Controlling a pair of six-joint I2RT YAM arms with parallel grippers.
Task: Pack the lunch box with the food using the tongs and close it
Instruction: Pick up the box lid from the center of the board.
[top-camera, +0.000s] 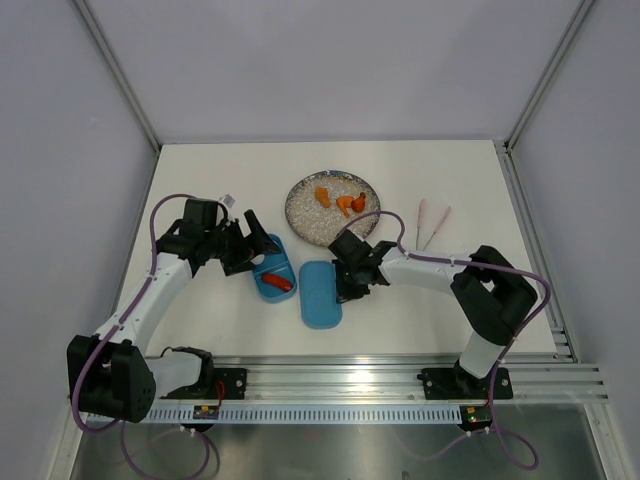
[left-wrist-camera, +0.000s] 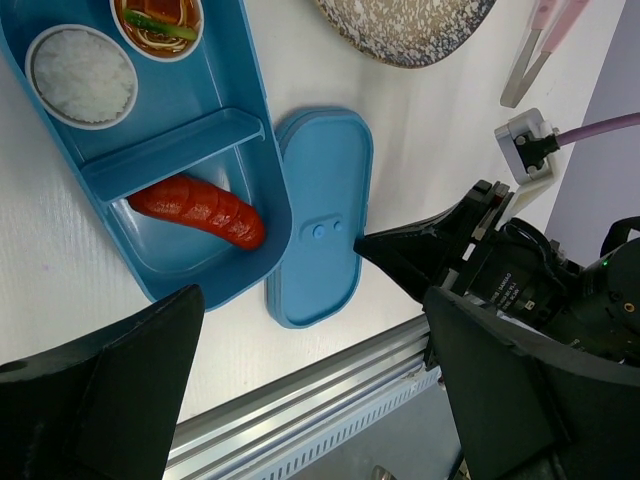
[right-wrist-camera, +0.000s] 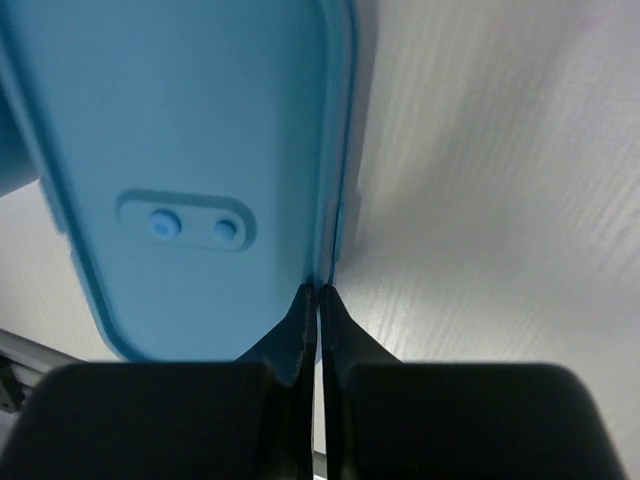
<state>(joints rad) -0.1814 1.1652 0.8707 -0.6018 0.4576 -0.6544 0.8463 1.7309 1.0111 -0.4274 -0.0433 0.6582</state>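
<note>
The white table (top-camera: 200, 180) held everything. The round speckled plate (top-camera: 300, 225) sat at the far middle. The blue lunch box (top-camera: 268, 293) lay at 7 o'clock from the plate, open, its long side running from 11 to 5 o'clock. The left claw (left-wrist-camera: 312, 310) hung above the box, spread wide and holding nothing. The flat blue lid (top-camera: 320, 295) lay just beside the box at 3 o'clock, its long side running from 12 to 6. The right claw (right-wrist-camera: 318, 290) was squeezed shut, its tips right at the lid's edge at 3 o'clock. I could not tell if they pinched the rim. The pink tongs (top-camera: 430, 225) lay at 3 o'clock from the plate, their open ends pointing to 12. The red sausage (left-wrist-camera: 200, 210) lay in the box's near part. Orange chunks (top-camera: 345, 203) sat on the plate.
</note>
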